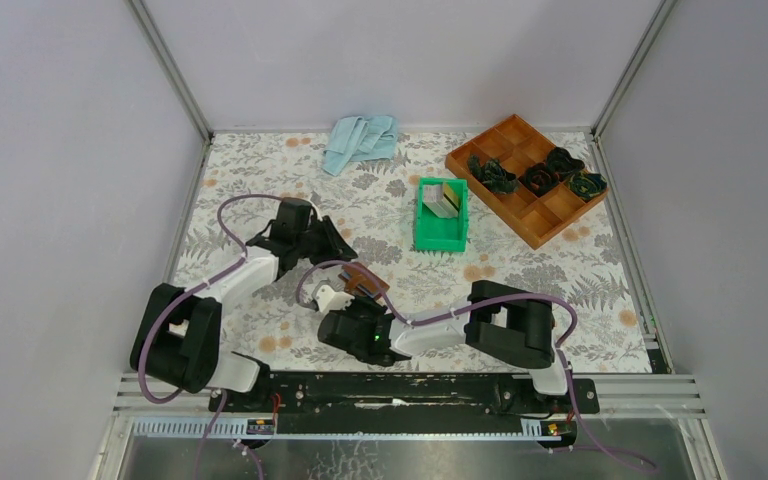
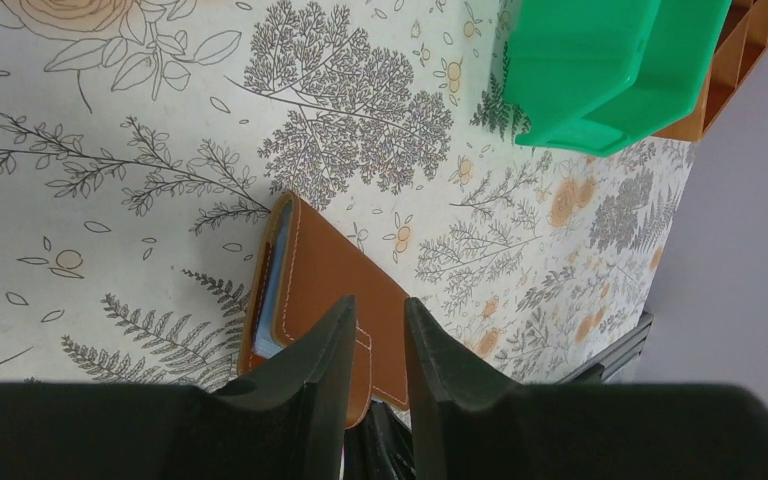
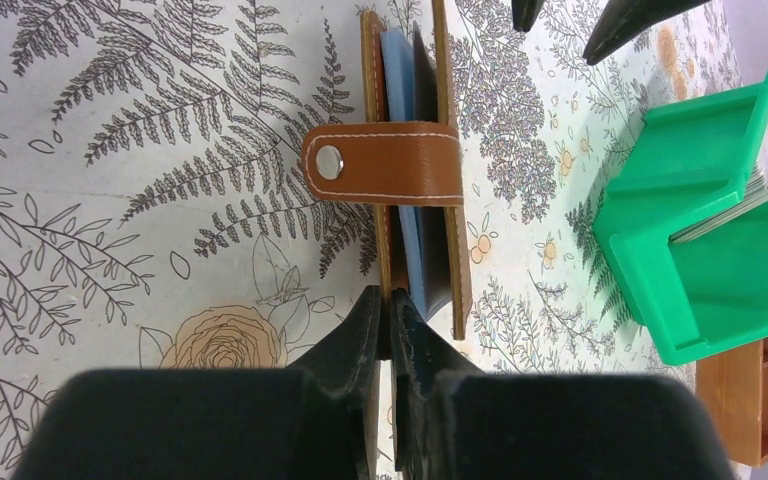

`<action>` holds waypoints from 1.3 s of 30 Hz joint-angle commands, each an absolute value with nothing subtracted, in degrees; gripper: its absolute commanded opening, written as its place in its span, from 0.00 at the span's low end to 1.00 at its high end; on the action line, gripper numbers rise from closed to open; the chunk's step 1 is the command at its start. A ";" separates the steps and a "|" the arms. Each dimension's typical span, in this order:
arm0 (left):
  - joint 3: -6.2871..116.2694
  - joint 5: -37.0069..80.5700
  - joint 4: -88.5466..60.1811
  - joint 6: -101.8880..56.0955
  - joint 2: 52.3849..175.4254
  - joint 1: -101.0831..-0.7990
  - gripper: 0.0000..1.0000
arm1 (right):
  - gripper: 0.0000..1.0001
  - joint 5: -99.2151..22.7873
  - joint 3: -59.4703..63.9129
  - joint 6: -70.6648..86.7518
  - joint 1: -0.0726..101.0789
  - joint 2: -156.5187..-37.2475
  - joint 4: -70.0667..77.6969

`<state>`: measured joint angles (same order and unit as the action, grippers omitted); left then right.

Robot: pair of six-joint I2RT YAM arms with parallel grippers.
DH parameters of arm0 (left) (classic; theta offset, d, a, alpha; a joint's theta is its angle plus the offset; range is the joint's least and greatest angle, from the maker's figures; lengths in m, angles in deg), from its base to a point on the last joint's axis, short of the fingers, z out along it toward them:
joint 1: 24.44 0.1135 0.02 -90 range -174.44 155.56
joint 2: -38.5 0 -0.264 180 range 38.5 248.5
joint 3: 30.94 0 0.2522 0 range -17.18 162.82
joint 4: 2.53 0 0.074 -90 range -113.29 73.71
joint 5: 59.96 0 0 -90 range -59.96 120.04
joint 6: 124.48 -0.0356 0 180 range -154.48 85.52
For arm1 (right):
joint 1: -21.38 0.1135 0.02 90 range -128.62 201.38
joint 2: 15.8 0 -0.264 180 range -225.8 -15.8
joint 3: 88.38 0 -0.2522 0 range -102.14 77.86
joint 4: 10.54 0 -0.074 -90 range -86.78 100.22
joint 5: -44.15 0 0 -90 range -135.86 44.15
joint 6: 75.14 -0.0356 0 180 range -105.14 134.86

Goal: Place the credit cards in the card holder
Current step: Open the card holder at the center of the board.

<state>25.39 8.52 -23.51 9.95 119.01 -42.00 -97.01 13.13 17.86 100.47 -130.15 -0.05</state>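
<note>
The brown leather card holder [image 3: 390, 165] stands on edge on the floral table, its snap tab across the top. A light blue inner sleeve [image 3: 398, 90] and a dark one [image 3: 424, 110] sit between its flaps. My right gripper [image 3: 388, 295] is shut on the holder's left flap at its near end. My left gripper [image 2: 375, 305] hovers over the card holder [image 2: 320, 280], jaws a little apart with nothing between them. From the top view, the card holder [image 1: 365, 280] lies between the left gripper [image 1: 335, 245] and the right gripper [image 1: 352, 295]. The credit cards [image 1: 443, 198] stand in the green bin.
The green plastic bin [image 1: 440, 238] stands behind the grippers, mid-table. An orange-brown wooden compartment tray [image 1: 530, 215] with dark items sits at the back right. A light blue cloth [image 1: 360, 140] lies at the back edge. Walls close in on both sides.
</note>
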 commanded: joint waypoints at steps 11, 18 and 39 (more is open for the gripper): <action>28.50 10.17 -27.04 6.89 110.93 -41.20 0.46 | 0.03 -90.22 15.99 15.67 97.47 -117.38 -1.51; 25.88 4.98 -21.19 8.77 113.90 -41.23 0.48 | 0.03 -86.85 15.69 13.92 96.06 -114.43 1.20; 24.49 -0.64 -19.70 7.04 118.81 -41.23 0.46 | 0.03 -83.07 18.33 12.93 95.48 -114.69 -1.18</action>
